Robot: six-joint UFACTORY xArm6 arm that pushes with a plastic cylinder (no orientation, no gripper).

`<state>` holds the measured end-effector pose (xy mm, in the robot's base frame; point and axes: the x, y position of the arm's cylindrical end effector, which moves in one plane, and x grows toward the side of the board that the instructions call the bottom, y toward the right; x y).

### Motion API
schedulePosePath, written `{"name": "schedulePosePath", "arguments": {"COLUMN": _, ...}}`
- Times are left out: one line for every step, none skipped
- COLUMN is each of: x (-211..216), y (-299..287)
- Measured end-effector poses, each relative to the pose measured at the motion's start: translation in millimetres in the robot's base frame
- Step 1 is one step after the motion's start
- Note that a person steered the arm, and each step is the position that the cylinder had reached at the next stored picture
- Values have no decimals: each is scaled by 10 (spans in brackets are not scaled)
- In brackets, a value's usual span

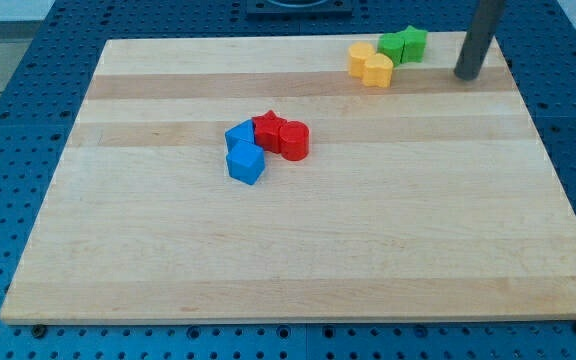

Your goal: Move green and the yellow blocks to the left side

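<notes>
Two green blocks (404,45) sit touching each other near the top right of the wooden board (298,250); one looks like a star, the other a cube. Two yellow blocks (370,64) lie just left and below them, touching the greens; their shapes are rounded, hard to make out. My tip (466,75) rests on the board to the right of the green blocks, a short gap away, touching no block.
A red star-like block (268,130) and a red cylinder (294,140) sit at the board's centre, touching two blue blocks (243,152) on their left. A blue perforated table (8,120) surrounds the board.
</notes>
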<state>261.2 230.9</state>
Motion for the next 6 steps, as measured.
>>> {"name": "schedulePosePath", "arguments": {"x": -459, "y": 137}}
{"name": "schedulePosePath", "arguments": {"x": -581, "y": 221}}
{"name": "schedulePosePath", "arguments": {"x": -525, "y": -283}}
{"name": "schedulePosePath", "arguments": {"x": -243, "y": -713}}
{"name": "schedulePosePath", "arguments": {"x": -102, "y": -996}}
{"name": "schedulePosePath", "arguments": {"x": -96, "y": -1436}}
